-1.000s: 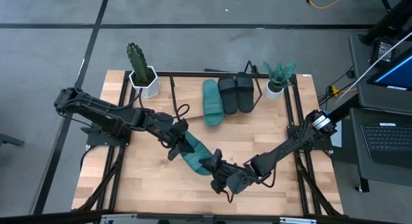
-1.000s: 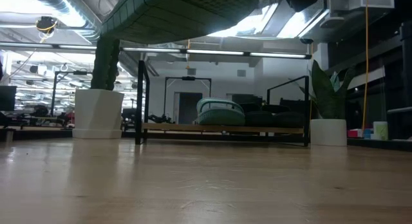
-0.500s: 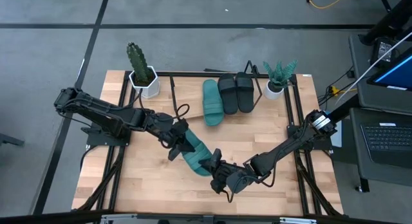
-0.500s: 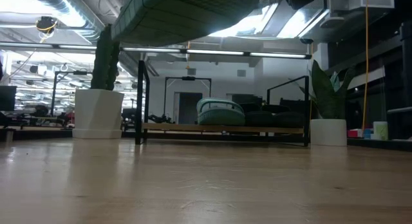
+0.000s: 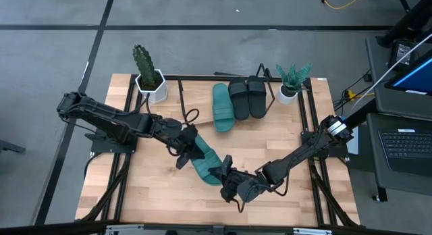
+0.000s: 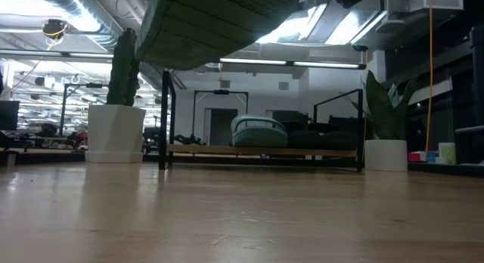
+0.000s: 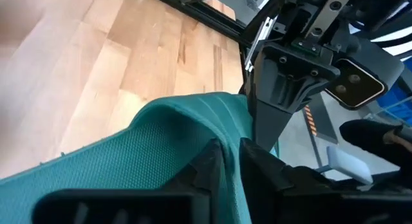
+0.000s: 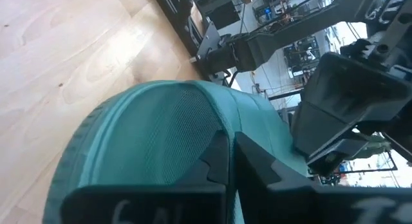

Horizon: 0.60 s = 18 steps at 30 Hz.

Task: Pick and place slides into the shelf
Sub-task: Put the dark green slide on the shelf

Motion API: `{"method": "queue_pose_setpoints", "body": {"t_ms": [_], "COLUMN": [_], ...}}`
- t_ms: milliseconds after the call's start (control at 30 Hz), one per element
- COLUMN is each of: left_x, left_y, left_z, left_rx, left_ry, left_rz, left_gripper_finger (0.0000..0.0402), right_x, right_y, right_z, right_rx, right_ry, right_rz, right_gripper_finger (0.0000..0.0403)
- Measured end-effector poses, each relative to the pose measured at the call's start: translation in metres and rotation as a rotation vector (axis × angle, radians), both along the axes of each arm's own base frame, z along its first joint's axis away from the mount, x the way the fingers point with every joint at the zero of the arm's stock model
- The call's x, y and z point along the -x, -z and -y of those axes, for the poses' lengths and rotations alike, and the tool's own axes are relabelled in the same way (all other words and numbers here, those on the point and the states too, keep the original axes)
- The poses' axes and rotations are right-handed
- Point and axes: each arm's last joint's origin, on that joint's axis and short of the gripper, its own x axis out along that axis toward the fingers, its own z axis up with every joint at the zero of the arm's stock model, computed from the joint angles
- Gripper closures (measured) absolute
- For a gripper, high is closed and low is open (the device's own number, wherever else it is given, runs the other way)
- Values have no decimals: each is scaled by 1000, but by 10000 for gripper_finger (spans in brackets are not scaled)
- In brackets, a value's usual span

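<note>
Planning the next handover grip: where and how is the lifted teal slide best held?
By its thin side edge, jaws coming in from an end. The teal slide hangs above the table between the left gripper and right gripper, each pinching a rim at opposite ends.

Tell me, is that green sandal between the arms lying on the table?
No, lifted. The low view shows the teal slide hanging above the tabletop.

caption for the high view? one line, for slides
Both grippers, left and right, clamp one teal rubber slide sandal mid-table; three sandals already sit on the wire-framed wooden shelf.
</note>
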Motion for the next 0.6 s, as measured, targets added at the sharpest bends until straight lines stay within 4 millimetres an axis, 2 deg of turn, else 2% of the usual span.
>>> {"method": "queue_pose_setpoints", "body": {"t_ms": [167, 267, 433, 600], "left_x": [2, 4, 5, 16], "left_y": [4, 7, 8, -6], "left_z": [-1, -3, -3, -5], "left_rx": [-5, 26, -3, -34], "left_ry": [28, 61, 91, 123], "left_rz": [-40, -92, -97, -30], "left_gripper_finger": [319, 314, 342, 389], "right_x": [1, 1, 2, 6], "right_y": [0, 0, 3, 9], "right_z": [1, 1, 2, 8], "right_rx": [19, 20, 10, 40], "right_ry": [40, 41, 75, 184], "right_rz": [5, 3, -4, -34], "right_gripper_finger": [391, 391, 391, 391]}}
